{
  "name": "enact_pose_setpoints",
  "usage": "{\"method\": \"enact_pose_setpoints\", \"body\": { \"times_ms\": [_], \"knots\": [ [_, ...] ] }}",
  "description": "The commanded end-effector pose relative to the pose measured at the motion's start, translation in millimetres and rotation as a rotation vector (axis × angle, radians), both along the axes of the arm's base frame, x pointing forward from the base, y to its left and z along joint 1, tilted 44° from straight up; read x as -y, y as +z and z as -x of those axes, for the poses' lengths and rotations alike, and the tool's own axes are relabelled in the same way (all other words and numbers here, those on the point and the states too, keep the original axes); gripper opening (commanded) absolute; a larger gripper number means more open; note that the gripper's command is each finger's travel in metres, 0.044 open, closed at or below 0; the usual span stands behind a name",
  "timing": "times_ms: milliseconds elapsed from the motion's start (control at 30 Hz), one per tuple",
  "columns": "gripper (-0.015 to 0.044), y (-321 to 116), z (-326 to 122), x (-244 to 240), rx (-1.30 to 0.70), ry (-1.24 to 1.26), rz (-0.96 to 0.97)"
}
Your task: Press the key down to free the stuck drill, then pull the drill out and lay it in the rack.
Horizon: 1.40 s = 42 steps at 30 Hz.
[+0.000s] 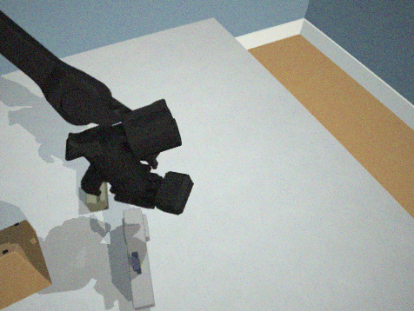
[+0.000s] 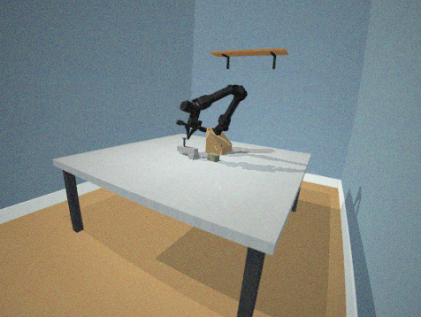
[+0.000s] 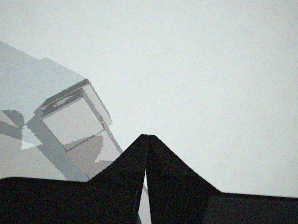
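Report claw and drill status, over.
Claw shut, nothing held. Drill upright in grey block. Nothing seen blocking the drill.

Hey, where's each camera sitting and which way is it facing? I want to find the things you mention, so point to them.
Top: above the pale grey tabletop (image 1: 270,174) (image 2: 177,177), looking steeply down; black arm (image 1: 78,100) (image 2: 217,95) and gripper show.
Exterior: off to one side, facing the table and blue walls; whole arm shows.
Wrist: on the arm, looking past closed black fingertips.
Top and exterior share the long grey block (image 1: 143,287) (image 2: 187,150).
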<state>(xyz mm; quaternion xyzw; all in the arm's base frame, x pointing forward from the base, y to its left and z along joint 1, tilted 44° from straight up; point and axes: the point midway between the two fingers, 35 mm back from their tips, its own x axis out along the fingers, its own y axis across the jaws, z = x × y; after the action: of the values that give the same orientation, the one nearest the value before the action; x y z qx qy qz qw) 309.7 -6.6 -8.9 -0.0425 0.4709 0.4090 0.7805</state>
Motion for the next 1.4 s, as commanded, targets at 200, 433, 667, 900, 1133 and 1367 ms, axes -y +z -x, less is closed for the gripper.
{"method": "enact_pose_setpoints", "body": {
  "times_ms": [200, 433, 667, 900, 1133, 1367],
  "knots": [
    [0.0, -50, 54, 68, -0.84, -0.606, -0.168],
    [0.0, -50, 54, 68, -0.84, -0.606, -0.168],
    [0.0, -56, 54, 62, -0.839, -0.605, -0.168],
    [0.0, -61, 56, 57, -0.84, -0.605, -0.168],
    [0.0, -60, 56, 57, -0.84, -0.605, -0.168],
    [0.0, -59, 56, 57, -0.84, -0.605, -0.168]
  ]
}}
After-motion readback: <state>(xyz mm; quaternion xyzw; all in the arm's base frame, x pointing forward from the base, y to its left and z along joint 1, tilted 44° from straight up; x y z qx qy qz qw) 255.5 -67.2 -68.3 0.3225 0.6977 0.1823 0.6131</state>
